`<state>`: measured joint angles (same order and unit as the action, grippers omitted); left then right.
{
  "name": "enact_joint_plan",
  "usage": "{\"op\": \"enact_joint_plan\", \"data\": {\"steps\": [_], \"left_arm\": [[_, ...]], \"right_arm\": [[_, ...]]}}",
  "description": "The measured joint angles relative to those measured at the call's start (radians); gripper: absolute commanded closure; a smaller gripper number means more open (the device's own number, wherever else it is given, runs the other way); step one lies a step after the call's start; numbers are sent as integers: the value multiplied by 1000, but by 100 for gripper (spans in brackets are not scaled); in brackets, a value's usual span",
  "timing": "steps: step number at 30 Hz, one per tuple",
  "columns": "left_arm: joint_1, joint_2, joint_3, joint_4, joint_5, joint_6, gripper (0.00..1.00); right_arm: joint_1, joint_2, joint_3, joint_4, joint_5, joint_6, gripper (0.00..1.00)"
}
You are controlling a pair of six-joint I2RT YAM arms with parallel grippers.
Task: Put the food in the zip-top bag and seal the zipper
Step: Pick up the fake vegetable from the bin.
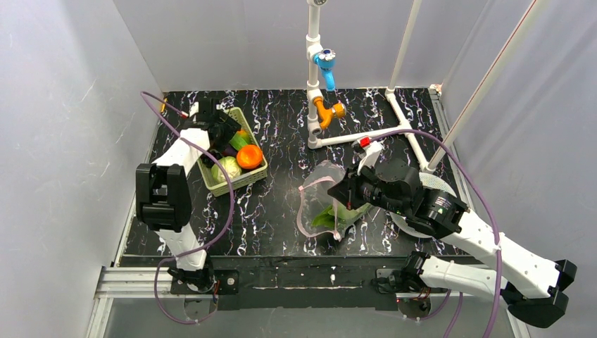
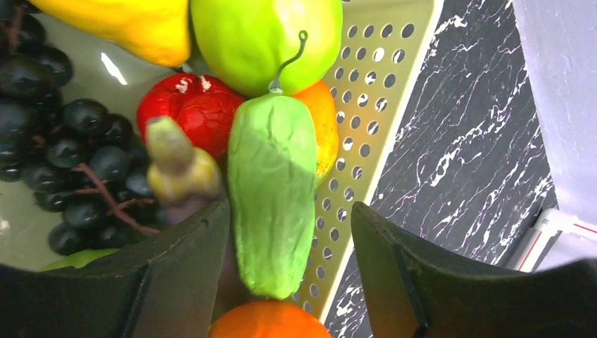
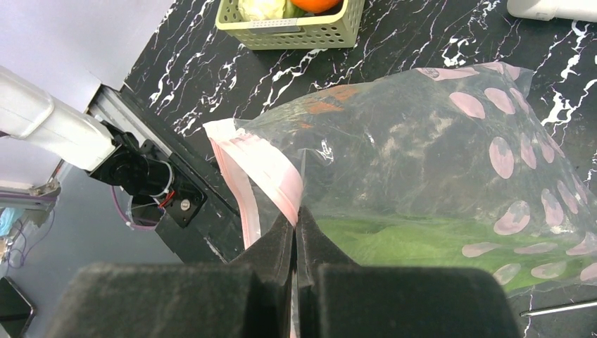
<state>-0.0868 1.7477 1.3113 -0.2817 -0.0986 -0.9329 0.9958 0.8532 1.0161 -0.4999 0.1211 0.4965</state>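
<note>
The light-green basket (image 1: 236, 182) at the back left holds the food: a long green piece (image 2: 271, 190), an orange (image 2: 267, 322), a red piece (image 2: 193, 105), a yellow piece (image 2: 134, 24) and dark grapes (image 2: 63, 134). My left gripper (image 2: 288, 208) is down in it, open, astride the long green piece. One finger lies beside the piece and the other stands off over the basket wall (image 2: 366, 105). The zip-top bag (image 3: 394, 141) sits mid-table with a leafy green bunch (image 3: 422, 243) inside. My right gripper (image 3: 296, 215) is shut on its pink zipper (image 3: 271, 165), holding the mouth up.
A white pipe frame (image 1: 315, 84) with a blue and an orange tap stands behind the bag. Grey walls close in the left, back and right. The table's near edge and the left arm's base (image 3: 141, 176) lie just beyond the bag's mouth.
</note>
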Motion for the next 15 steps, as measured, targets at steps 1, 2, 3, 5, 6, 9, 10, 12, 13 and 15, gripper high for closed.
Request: {"op": "enact_joint_plan", "data": {"steps": [1,2,3,5,6,9,10,12,13,15], "left_arm": [[0,10,1,6,6,-13,44],[0,23,2,14,14,-24,46],[0,41,5,23,24,-37,47],[-1,78,6,45,42,-54,47],[-2,92,6,50,52,-61,48],[-2,99,8,48,61,-74,69],[-2,99,12,40,61,-73,72],[-1,99,19,34,61,-68,74],[-1,98,22,31,58,-62,74],[0,89,24,24,49,-40,74]], "right_arm": [[0,0,0,1,0,0,99],[0,0,0,1,0,0,99],[0,0,0,2,0,0,99],[0,-1,0,2,0,0,99],[0,-2,0,2,-1,1,99],[0,-5,0,2,-1,2,99],[0,-6,0,2,-1,2,99],[0,-6,0,2,-1,2,99],[0,-6,0,2,-1,2,99],[0,-6,0,2,-1,2,99]]}}
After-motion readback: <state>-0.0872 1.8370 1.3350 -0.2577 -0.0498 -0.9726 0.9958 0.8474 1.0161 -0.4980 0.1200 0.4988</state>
